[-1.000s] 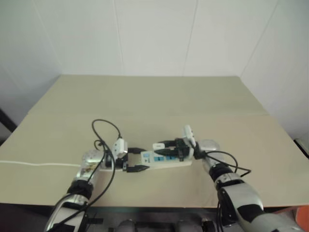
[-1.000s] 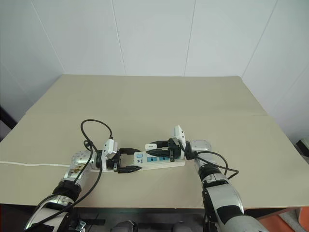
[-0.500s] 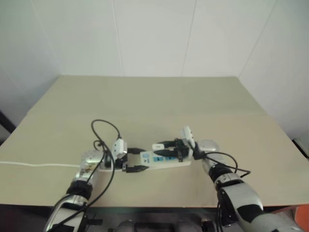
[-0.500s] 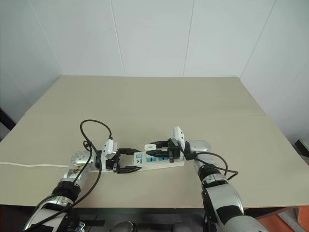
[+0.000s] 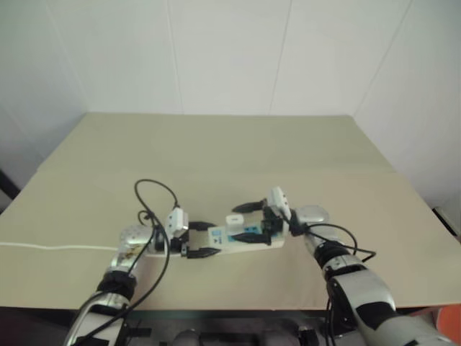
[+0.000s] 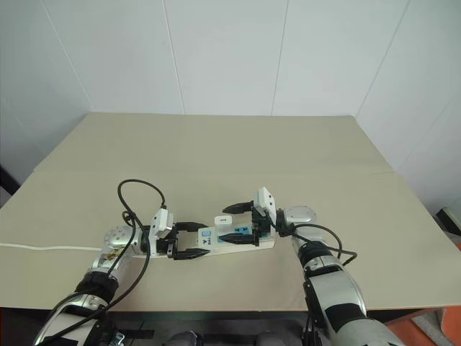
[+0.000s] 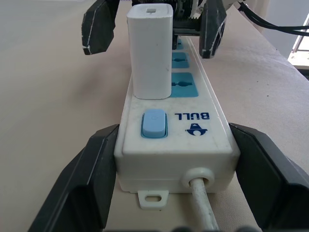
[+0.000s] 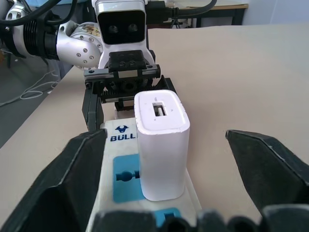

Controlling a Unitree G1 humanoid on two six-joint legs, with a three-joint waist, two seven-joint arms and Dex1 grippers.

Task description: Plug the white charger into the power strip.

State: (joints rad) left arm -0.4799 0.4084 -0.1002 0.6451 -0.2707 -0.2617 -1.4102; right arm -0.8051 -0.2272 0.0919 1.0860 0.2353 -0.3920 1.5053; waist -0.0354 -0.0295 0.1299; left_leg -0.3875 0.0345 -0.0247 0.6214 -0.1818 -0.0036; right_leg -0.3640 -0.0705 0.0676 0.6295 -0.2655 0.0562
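The power strip (image 6: 243, 242) lies on the tan table, a long white bar with blue sockets. The white charger (image 7: 150, 50) stands upright in the socket nearest the blue switch (image 7: 153, 123). My left gripper (image 7: 175, 140) is shut on the strip's switch end, one black finger (image 7: 91, 179) against each long side. My right gripper (image 6: 232, 222) is open at the charger, pointing toward the left gripper. Its fingers (image 8: 270, 164) stand either side of the charger (image 8: 161, 150) with a gap on both sides.
The strip's white cord (image 5: 43, 246) runs left across the table to its edge. A black cable (image 5: 155, 194) loops up from my left wrist. The table's front edge (image 6: 216, 308) is close below both arms. White walls stand behind the table.
My right gripper has opened and let go of the charger, which stays standing in the socket. Neither arm has moved; the view shifted slightly.
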